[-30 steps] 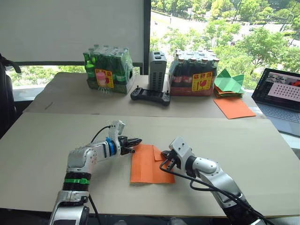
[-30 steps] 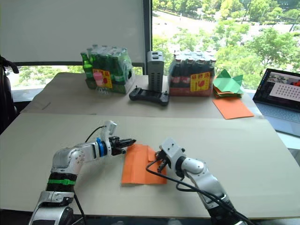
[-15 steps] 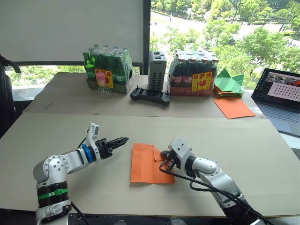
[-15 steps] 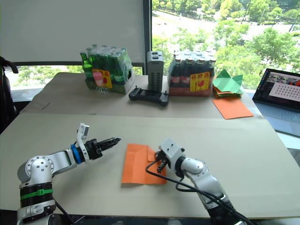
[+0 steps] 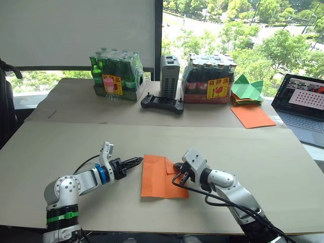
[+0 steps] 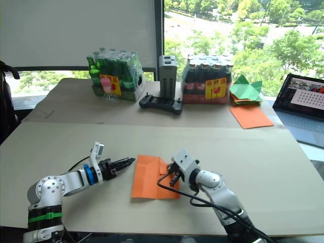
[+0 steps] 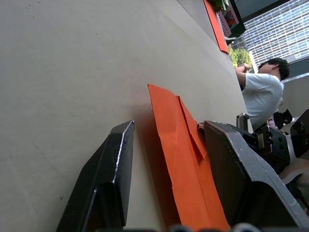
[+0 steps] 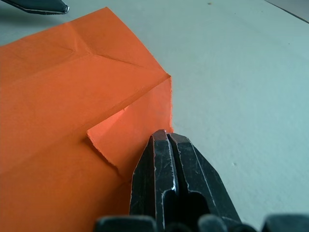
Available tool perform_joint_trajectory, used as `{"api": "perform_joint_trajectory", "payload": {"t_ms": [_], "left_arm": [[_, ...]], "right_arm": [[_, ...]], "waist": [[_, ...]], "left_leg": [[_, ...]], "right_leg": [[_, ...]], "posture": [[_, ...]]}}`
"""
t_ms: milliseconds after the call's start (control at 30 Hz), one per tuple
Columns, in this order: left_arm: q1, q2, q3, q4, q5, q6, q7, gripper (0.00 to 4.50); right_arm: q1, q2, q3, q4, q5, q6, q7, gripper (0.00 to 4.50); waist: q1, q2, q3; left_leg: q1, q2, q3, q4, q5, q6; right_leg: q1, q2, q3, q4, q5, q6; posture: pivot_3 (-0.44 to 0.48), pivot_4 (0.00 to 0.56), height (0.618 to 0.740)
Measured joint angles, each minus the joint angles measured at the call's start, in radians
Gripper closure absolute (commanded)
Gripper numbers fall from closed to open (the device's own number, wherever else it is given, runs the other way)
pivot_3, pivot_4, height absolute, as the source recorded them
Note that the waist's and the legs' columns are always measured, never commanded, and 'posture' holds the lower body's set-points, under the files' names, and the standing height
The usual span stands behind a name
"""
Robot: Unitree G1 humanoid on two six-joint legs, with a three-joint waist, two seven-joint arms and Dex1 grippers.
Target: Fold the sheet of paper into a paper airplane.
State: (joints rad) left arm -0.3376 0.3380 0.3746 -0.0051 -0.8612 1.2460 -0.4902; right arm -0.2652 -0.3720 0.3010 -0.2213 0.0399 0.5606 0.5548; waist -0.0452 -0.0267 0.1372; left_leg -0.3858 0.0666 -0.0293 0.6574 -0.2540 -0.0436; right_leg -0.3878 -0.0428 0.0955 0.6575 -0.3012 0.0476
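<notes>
The sheet of paper (image 5: 158,178) lies flat on the near table, bright orange, with crease lines and a small flap folded over at its far right corner (image 8: 130,130). My left gripper (image 5: 137,160) is low over the table just off the paper's left edge; its fingers (image 7: 118,159) stand open, holding nothing, the paper's edge (image 7: 166,121) lying ahead between them. My right gripper (image 5: 178,168) is shut, its tips (image 8: 164,141) resting on the paper's right edge beside the flap.
On the far table stand a green bottle pack (image 5: 115,76), a grey box (image 5: 170,76), a black controller (image 5: 162,104) and a dark bottle pack (image 5: 210,78). Green paper shapes (image 5: 247,88), a larger orange sheet (image 5: 251,116) and a laptop (image 5: 304,106) sit far right. A person (image 7: 263,92) sits beyond.
My left gripper drew back from the paper's far left corner to the left, then came back low toward the paper's left edge. The right gripper and the paper have stayed put.
</notes>
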Motion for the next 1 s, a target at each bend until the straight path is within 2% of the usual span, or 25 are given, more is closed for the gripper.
{"api": "perform_joint_trajectory", "payload": {"t_ms": [833, 933, 1000], "left_arm": [[-0.034, -0.045, -0.063, 0.060, 0.018, -0.091, 0.024, 2.08], [-0.033, -0.045, -0.075, 0.060, 0.033, -0.106, 0.022, 2.88], [-0.029, -0.045, -0.090, 0.061, 0.037, -0.108, 0.022, 3.64]], "right_arm": [[0.003, -0.001, 0.000, -0.006, -0.017, 0.000, 0.003, 4.48], [0.004, -0.001, -0.001, -0.007, -0.017, 0.000, 0.003, 4.48], [0.004, -0.001, 0.000, -0.009, -0.017, 0.000, 0.003, 4.48]], "waist": [[0.002, 0.000, 0.000], [0.002, 0.000, 0.000], [0.002, 0.000, 0.000]], "left_leg": [[0.000, 0.000, 0.000, 0.000, 0.000, 0.000], [0.000, 0.000, 0.000, 0.000, 0.000, 0.000], [0.000, 0.000, 0.000, 0.000, 0.000, 0.000]], "right_leg": [[0.000, 0.000, 0.000, 0.000, 0.000, 0.000], [0.000, 0.000, 0.000, -0.001, 0.000, 0.000], [0.000, 0.000, 0.000, -0.001, 0.000, 0.000]], "posture": [[0.000, 0.150, 0.740], [0.000, 0.150, 0.740], [0.000, 0.150, 0.740]]}}
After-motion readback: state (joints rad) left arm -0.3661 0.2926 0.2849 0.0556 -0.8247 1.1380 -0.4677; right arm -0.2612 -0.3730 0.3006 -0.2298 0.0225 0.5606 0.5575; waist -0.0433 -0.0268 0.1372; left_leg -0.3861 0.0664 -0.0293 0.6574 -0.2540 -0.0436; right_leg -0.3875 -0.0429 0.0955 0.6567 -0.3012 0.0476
